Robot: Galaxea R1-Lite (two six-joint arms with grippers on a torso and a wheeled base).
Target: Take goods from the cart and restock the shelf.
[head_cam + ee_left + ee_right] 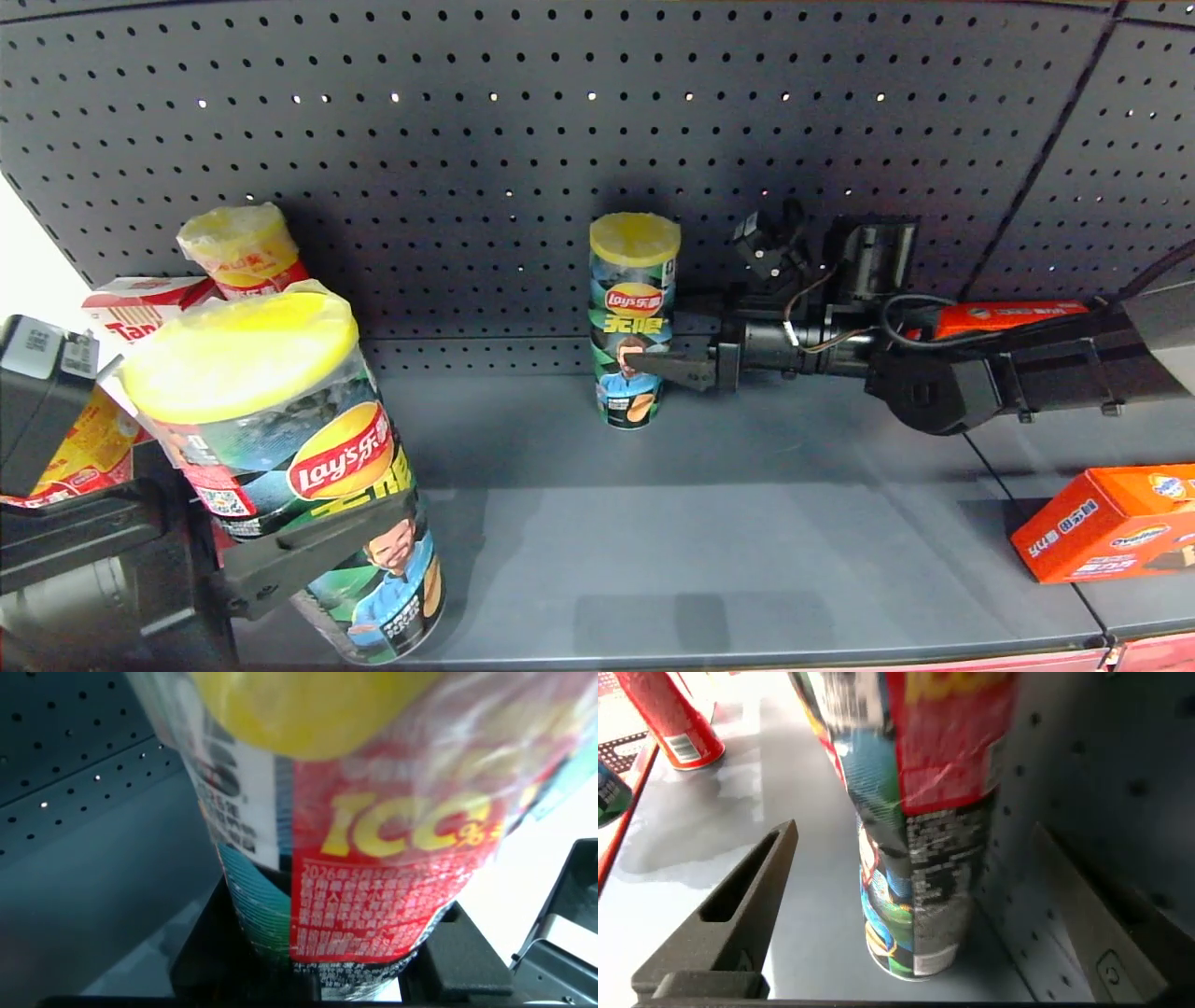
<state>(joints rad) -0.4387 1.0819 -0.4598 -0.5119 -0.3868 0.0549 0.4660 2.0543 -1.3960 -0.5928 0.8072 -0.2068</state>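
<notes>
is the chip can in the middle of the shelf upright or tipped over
Upright: the chip can stands on its base on the shelf, yellow lid on top.

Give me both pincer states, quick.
Left pincer: shut on front can.
Right pincer: open, around back can.

- Shelf: a dark grey flat board with a perforated back panel of the same grey.
- Can: green with a yellow lid, upright on the shelf mid-width, just before the back panel.
- Red can: yellow lid, at the left rear near the panel.
- White box: red print, beside the red can, partly hidden.
- Orange box: flat at the right front.
- Rear box: orange, at the right rear, mostly hidden.
- Front can: tilted at the left front; contact with the shelf cannot be told.
</notes>
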